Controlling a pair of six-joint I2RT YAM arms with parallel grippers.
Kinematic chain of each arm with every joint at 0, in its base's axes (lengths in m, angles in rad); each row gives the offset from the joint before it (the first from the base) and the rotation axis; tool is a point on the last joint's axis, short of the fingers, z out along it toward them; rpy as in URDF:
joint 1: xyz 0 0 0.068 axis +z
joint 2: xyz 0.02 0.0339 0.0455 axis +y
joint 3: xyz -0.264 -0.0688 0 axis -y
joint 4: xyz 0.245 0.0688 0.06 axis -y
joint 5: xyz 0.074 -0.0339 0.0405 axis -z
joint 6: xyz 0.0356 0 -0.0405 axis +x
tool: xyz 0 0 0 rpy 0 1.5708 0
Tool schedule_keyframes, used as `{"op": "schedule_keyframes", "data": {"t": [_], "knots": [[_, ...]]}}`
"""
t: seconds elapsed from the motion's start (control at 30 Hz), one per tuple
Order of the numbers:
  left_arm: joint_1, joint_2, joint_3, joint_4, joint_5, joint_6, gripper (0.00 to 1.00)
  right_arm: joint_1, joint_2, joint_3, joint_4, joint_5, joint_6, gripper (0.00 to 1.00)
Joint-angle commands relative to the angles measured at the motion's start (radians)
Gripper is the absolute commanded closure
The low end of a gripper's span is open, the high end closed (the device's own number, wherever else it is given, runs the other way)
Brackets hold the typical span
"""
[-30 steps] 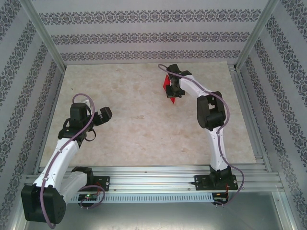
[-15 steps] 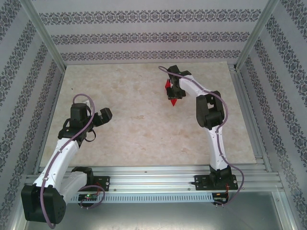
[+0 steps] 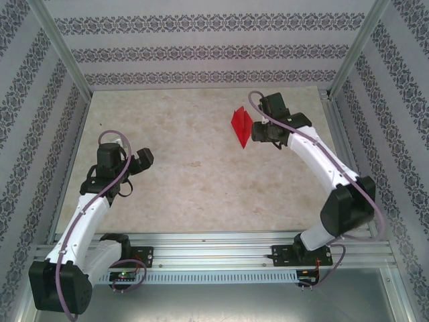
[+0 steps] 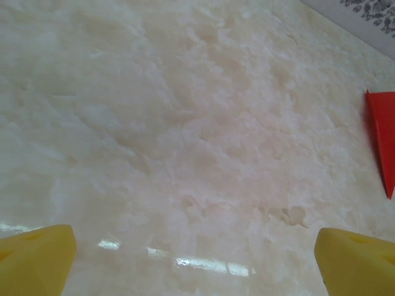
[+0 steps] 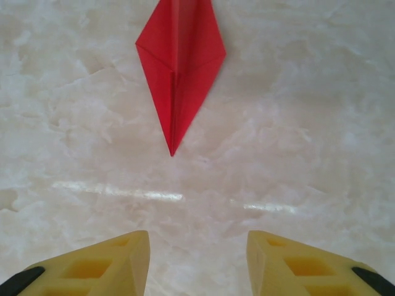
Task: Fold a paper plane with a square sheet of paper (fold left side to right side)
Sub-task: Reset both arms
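Currently at right gripper: spread apart, nothing held. Dead ahead, near, slightly left of centre: paper plane flat on table, nose toward the tips, long axis along the approach (crease too). Left gripper also spread, well apart from it; right arm nearer.

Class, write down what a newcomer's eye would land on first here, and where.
The bright red paper plane stands out, lying alone on the pale marbled table toward its far right. The right gripper hovers open just beside it, not touching; the left gripper is open at the near left.
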Motion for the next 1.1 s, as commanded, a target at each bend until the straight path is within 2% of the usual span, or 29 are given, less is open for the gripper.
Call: {"op": "schedule_keyframes", "data": {"t": [0.0,0.07,0.17,0.2,0.27,0.37,0.5,0.6,0.7,0.77,0.93,1.03,1.07], "knots": [[0.01,-0.038,0.001,0.107,-0.167,-0.002,0.0,-0.015,-0.108,-0.149,0.126,0.097,0.018,0.49],[0.009,-0.06,-0.031,0.177,-0.245,0.024,0.0,-0.036,-0.192,-0.237,0.204,0.124,0.013,0.45],[0.009,-0.102,-0.089,0.29,-0.363,0.068,0.0,-0.059,-0.293,-0.363,0.328,0.199,-0.008,0.32],[0.009,-0.112,-0.11,0.332,-0.392,0.095,0.0,-0.069,-0.322,-0.4,0.359,0.232,-0.012,0.19],[0.009,-0.128,-0.151,0.408,-0.418,0.157,0.0,-0.096,-0.366,-0.467,0.437,0.273,-0.025,0.03],[0.009,-0.129,-0.19,0.464,-0.445,0.228,0.0,-0.158,-0.413,-0.589,0.6,0.253,-0.086,0.02],[0.009,-0.087,-0.232,0.538,-0.486,0.328,0.0,-0.225,-0.407,-0.816,0.992,0.253,-0.149,0.02],[0.009,-0.03,-0.263,0.613,-0.49,0.38,0.0,-0.257,-0.331,-0.947,1.307,0.248,-0.194,0.02],[0.009,0.035,-0.294,0.713,-0.465,0.409,0.0,-0.283,-0.2,-0.974,1.489,0.221,-0.217,0.02],[0.009,0.083,-0.312,0.784,-0.435,0.428,0.0,-0.286,-0.163,-0.948,1.496,0.179,-0.242,0.02],[0.011,0.214,-0.365,1.022,-0.365,0.456,0.0,-0.303,-0.035,-0.972,1.723,0.112,-0.252,0.02],[0.009,0.299,-0.37,1.122,-0.316,0.473,0.0,-0.354,-0.005,-0.988,1.751,0.045,-0.209,0.02],[0.01,0.325,-0.369,1.148,-0.302,0.478,0.0,-0.358,0.029,-1.008,1.843,0.028,-0.207,0.02]]}}
